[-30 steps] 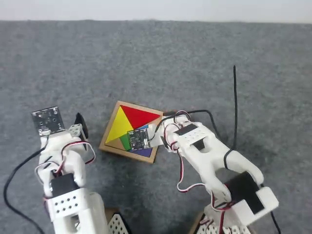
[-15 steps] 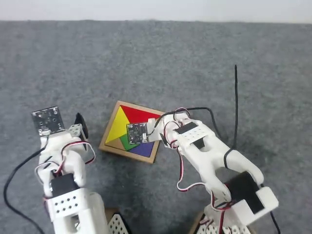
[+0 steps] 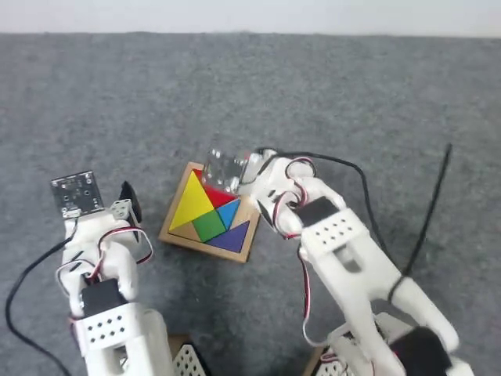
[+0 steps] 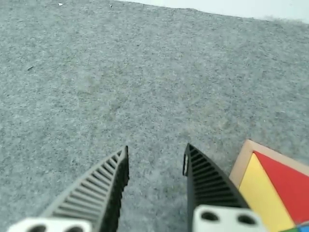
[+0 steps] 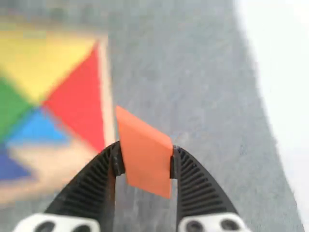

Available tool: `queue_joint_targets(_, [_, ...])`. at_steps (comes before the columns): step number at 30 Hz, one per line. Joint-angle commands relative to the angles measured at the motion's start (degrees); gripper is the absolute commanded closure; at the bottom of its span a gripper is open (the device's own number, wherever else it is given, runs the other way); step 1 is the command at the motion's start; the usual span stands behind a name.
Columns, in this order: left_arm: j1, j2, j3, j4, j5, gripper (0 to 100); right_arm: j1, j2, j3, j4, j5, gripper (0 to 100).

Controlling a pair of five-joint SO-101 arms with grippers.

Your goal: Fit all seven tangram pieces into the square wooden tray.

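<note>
The square wooden tray [image 3: 202,244] lies on the grey carpet between the arms. In it are a yellow triangle [image 3: 190,207], a red triangle [image 3: 215,194], a blue piece [image 3: 228,212], a green piece [image 3: 209,225] and a purple piece [image 3: 233,236]; bare wood shows at its right corner. My right gripper [image 5: 145,152] is shut on an orange parallelogram [image 5: 144,159], held above the carpet just beyond the tray's rim [image 5: 108,96]. The right arm's wrist [image 3: 228,169] hangs over the tray's far edge. Left of the tray, my left gripper [image 4: 157,147] stands open over the carpet with nothing in it.
Grey carpet [image 3: 313,94] runs on every side of the tray up to a pale wall at the back. A black cable [image 3: 368,211] trails from the right arm. The left arm's base [image 3: 109,321] stands at the near left.
The right arm's wrist has swung from over the tray's middle to its far edge, uncovering the blue and green pieces. The left arm has not moved.
</note>
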Motion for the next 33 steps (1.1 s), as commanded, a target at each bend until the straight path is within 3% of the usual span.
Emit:
queue_joint_targets(1, [6.2,-0.2,-0.6,-1.1,-3.1,82,-1.5,-8.2,-1.0,-4.7,-20.8,99.1])
queue_joint_targets(6, [19.8,-0.2,0.2,-2.5,-10.4,82,-1.5,-16.9,-1.0,-7.8,-50.6,99.1])
queue_joint_targets(9, [25.3,-0.2,1.3,-5.3,-14.9,82,-2.4,-23.8,-1.2,-4.2,-60.2,99.1])
queue_joint_targets(13, [29.5,-0.3,-0.1,-6.7,-12.9,82,-5.8,-30.5,-1.5,7.2,-69.7,99.2])
queue_joint_targets(18, [34.6,-0.3,-4.0,-6.7,-6.6,82,-6.1,-31.5,-1.6,12.8,-74.2,99.2])
queue_joint_targets(24, [38.1,-0.3,-5.3,-6.8,-3.9,79,-5.9,-34.9,-1.4,14.8,-73.9,99.2])
queue_joint_targets(26, [37.9,-0.3,-5.6,-6.8,-3.7,79,-5.7,-35.5,-1.1,15.3,-70.8,99.2])
queue_joint_targets(28, [35.3,-0.3,-5.7,-6.8,-3.7,79,-4.4,-35.4,-1.1,18.2,-66.5,99.2])
queue_joint_targets(33, [19.3,0.1,-5.2,-6.8,-3.7,79,-1.7,-27.4,-1.1,21.3,-60.1,99.2])
